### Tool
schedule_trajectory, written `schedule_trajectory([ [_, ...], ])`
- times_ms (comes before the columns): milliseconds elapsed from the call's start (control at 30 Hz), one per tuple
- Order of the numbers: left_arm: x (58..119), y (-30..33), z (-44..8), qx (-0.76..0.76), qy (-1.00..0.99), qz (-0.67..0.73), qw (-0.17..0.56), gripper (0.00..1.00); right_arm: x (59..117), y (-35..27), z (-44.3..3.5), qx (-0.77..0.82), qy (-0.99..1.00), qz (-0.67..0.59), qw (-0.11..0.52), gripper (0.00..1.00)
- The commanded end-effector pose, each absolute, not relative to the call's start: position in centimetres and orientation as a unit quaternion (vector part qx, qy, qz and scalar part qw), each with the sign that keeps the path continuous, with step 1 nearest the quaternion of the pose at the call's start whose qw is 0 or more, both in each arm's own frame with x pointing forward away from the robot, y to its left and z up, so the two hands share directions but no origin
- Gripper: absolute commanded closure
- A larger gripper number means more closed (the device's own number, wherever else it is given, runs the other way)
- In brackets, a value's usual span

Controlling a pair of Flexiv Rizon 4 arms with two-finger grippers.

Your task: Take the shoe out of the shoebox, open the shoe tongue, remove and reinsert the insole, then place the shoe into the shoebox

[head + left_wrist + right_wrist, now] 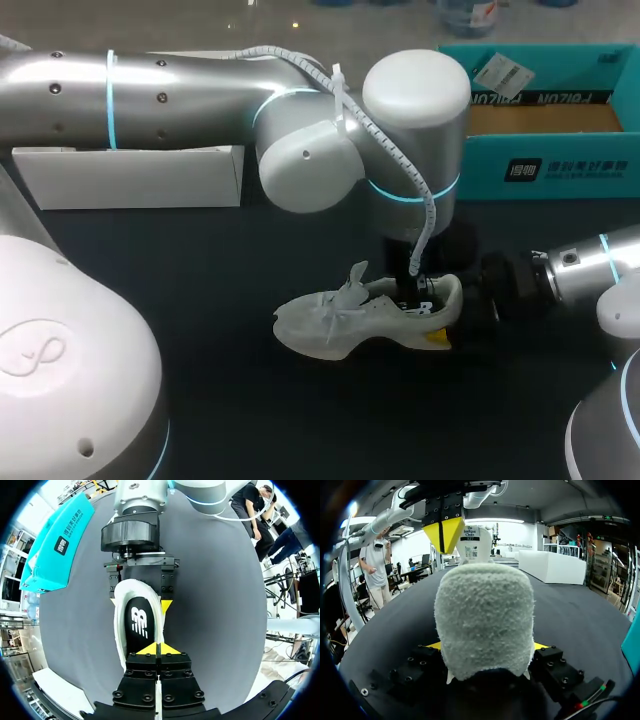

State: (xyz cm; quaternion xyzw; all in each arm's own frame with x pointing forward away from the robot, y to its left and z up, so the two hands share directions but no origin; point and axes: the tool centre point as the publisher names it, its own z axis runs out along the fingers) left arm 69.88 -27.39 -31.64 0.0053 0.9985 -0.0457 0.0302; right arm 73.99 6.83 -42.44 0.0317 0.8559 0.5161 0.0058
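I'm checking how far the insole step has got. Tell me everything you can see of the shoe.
The shoe is a white lace-up trainer with a thick pale sole, out of the box on the dark table, toe towards my left. Its tongue stands up and a black insole shows inside. The right gripper clamps its fuzzy heel from both sides; the left gripper, fingers together, sits over the opening.

One shoe (345, 315) is counted on the surface (200, 300), with one shoebox (560, 165) and one white box (130, 175) at its far edge. Two tools are counted: left tool (159, 649), right tool (141, 599).
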Motion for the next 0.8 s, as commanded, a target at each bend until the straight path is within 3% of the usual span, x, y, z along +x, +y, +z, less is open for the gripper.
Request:
schedule_trajectory([
  [33, 70.5, -29.0, -32.9, 0.019, 0.999, -0.043, 0.017, 1.0, 74.1, 6.8, -42.9, 0.032, 0.857, 0.515, 0.006, 1.0],
  [400, 73.0, -30.6, -35.6, 0.018, 0.999, -0.03, 0.02, 1.0, 74.1, 6.8, -42.9, 0.032, 0.857, 0.515, 0.006, 1.0],
  [800, 72.9, -27.8, -37.2, 0.002, 1.0, -0.007, 0.008, 1.0, 74.1, 6.8, -42.9, 0.032, 0.857, 0.515, 0.006, 1.0],
])
